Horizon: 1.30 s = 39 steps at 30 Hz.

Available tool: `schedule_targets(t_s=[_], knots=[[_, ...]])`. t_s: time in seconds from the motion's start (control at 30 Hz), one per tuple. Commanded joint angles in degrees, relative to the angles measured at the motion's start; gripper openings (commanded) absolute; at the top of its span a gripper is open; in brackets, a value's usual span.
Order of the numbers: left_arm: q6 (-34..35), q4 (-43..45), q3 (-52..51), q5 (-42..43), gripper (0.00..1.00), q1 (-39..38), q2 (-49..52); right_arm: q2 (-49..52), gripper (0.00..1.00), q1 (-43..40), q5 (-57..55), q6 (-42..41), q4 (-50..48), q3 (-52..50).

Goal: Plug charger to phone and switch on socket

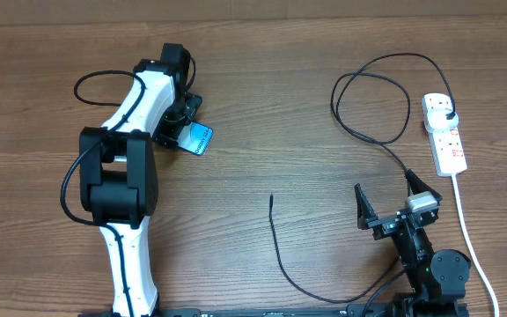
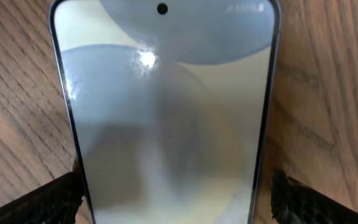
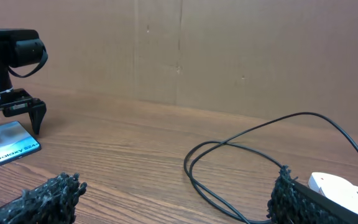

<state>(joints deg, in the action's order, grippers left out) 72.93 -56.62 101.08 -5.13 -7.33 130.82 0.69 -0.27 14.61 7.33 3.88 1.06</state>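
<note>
- Brown wooden table (image 1: 262,97) carries everything. A plain board wall (image 3: 229,50) stands behind it in the right wrist view.
- Progress, as I judge it, is barely begun. The plug head (image 1: 448,114) sits in the socket (image 1: 447,145), but the charger (image 1: 275,242) tip (image 1: 271,197) lies loose mid-table, well apart from the phone (image 1: 200,140).
- Left to do: bring the tip to the phone, push it in, then flip the red switch. Whether the switch is already on is too small to tell.
- Phone lies flat at the table's left, screen up. It looks blue-teal from above and pale and glossy with a glare spot up close, with "Galaxy" lettering at one short end.
- Left gripper (image 2: 176,199) straddles the phone's long edges with its fingers close beside them. Whether they press, I cannot tell.
- Right gripper (image 1: 389,197) gapes wide and empty near the socket, and the charger passes close by it.
</note>
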Motion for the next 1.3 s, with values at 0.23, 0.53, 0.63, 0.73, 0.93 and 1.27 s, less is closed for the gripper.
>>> schedule_targets(t_s=[0.23,0.53,0.63,0.73,0.93,1.27], knots=[[-1.16,1.38,-4.72,5.38,1.0,-0.2,3.87,-0.52,1.0,0.31,-0.15,0.04,-0.37,-0.61],[-0.04,0.92,-4.72,6.69,1.0,-0.17,3.87,-0.52,1.0,0.31,-0.15,0.04,-0.37,-0.61],[1.07,0.74,-4.72,6.64,1.0,-0.17,3.87,-0.52,1.0,0.31,-0.15,0.04,-0.37,-0.61],[1.25,0.72,-4.72,6.67,1.0,-0.11,3.87,-0.52,1.0,0.31,-0.15,0.04,-0.37,-0.61],[2.36,0.28,-4.72,6.69,1.0,0.31,3.87,-0.52,1.0,0.31,-0.15,0.04,-0.37,-0.61],[2.56,0.28,-4.72,7.82,1.0,1.62,3.87,-0.52,1.0,0.31,-0.15,0.02,-0.37,-0.61]])
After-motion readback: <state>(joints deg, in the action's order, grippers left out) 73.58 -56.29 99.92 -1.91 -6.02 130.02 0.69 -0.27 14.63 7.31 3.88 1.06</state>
